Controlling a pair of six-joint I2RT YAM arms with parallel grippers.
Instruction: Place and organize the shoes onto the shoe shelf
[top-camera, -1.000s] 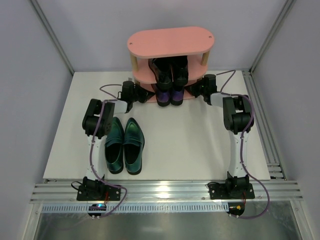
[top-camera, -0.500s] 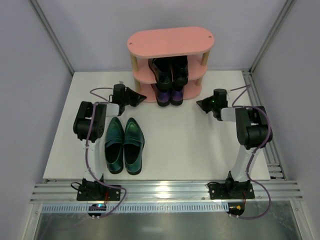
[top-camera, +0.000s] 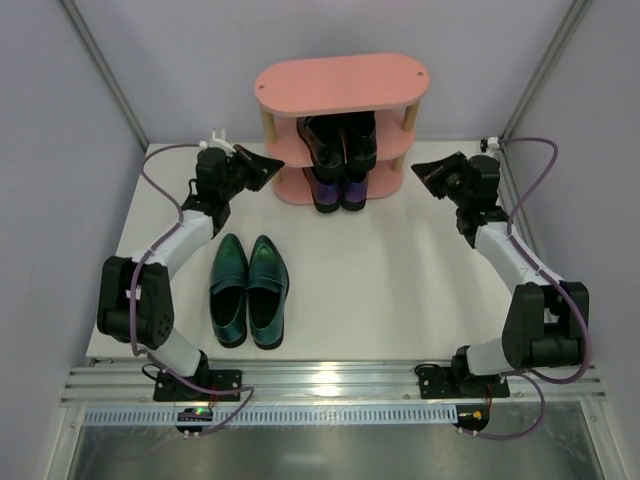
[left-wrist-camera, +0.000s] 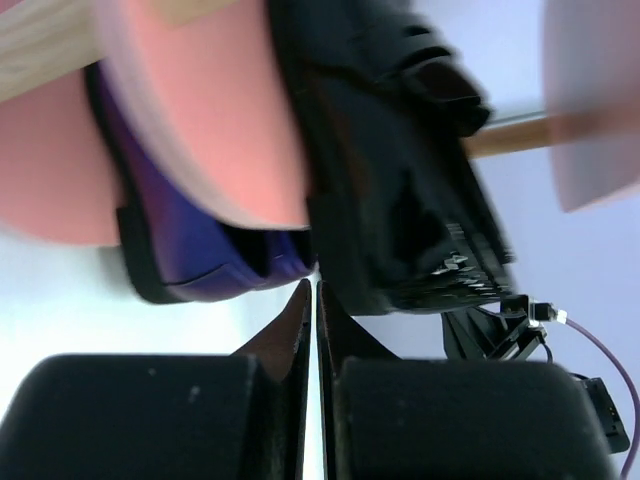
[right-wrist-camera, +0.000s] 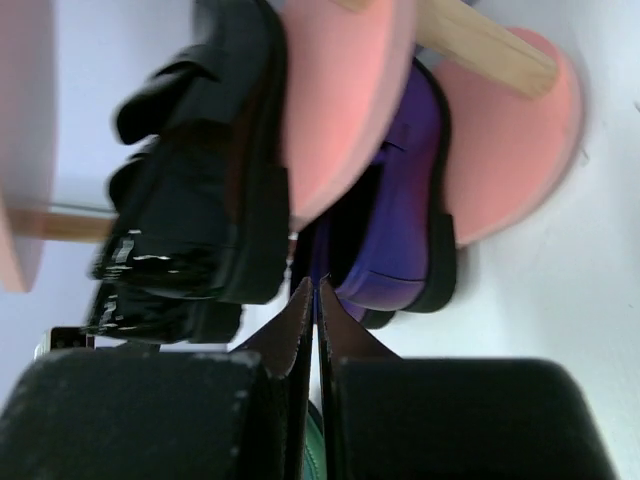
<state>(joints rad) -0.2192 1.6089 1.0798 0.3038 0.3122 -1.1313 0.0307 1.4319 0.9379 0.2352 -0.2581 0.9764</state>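
Observation:
The pink shoe shelf (top-camera: 340, 82) stands at the back centre. The black pair (top-camera: 340, 140) sits on its middle tier and the purple pair (top-camera: 337, 190) on the bottom tier. The teal-green pair (top-camera: 248, 290) lies on the table at the front left. My left gripper (top-camera: 272, 165) is shut and empty, just left of the shelf. My right gripper (top-camera: 420, 170) is shut and empty, just right of the shelf. The left wrist view shows the purple shoe (left-wrist-camera: 190, 235) and black shoe (left-wrist-camera: 400, 200) side-on. The right wrist view shows the black shoe (right-wrist-camera: 200, 200) and purple shoe (right-wrist-camera: 400, 220).
The white table top (top-camera: 390, 280) ends at a metal rail (top-camera: 330, 385) in front. Grey walls and slanted frame posts (top-camera: 105, 75) enclose the back and sides. A rail strip (top-camera: 530, 260) runs along the table's right edge.
Both arms have risen and swung outward. The left gripper moved left of the shelf, the right gripper moved right of it. The shoes have not moved.

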